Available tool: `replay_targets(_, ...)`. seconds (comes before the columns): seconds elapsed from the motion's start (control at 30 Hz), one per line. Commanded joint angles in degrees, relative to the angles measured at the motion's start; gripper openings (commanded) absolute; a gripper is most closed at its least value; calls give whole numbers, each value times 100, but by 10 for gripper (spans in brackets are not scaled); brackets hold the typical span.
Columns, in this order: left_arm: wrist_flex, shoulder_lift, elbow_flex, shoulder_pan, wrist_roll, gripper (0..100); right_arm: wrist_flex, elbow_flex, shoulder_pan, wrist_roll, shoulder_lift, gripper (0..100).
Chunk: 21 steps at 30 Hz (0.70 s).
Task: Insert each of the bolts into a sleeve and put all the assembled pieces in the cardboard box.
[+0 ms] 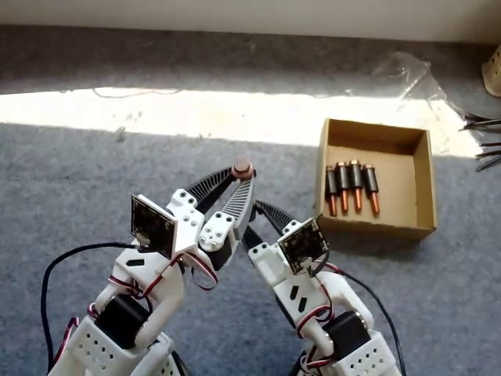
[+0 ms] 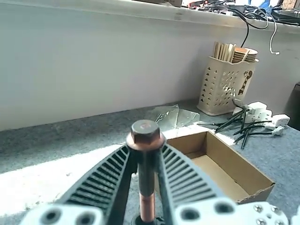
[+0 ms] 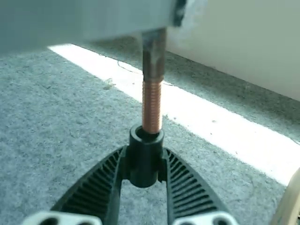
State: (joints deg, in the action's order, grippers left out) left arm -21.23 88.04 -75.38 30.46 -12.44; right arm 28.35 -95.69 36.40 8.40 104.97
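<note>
four pieces (image 1: 351, 186) lie in box (image 1: 376, 133); left claw (image 2: 145, 151) clamps bolt (image 2: 146, 135), right claw (image 3: 146, 158) sleeve (image 3: 146, 165).

Surface: grey, short-piled carpet (image 1: 70, 180), laid wall to wall across the work area. Light: one broad band of sunlight (image 1: 196, 117) lay across the carpet, parallel to the far wall. Wall: plain white (image 2: 93, 61), topped by a ledge carrying dark cables (image 2: 253, 14). Against its foot: a beige perforated basket (image 2: 225, 89), upright, with wooden utensils (image 2: 234, 51) standing in it. Beside it: a crumpled clear plastic wrapper (image 2: 171, 116), a loose bunch of black ties (image 2: 239, 124), and white plugs (image 2: 262, 112).
</note>
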Motion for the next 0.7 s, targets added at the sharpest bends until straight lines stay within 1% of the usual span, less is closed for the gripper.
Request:
replay_targets(0.0,158,101,48,92,-97,5,4,-796,-31,44,31,5)
replay_targets(0.43,141,110,-312,84,-70,5,4,-796,-48,44,31,5)
replay_targets(0.67,141,110,-796,84,-70,5,4,-796,-57,44,31,5)
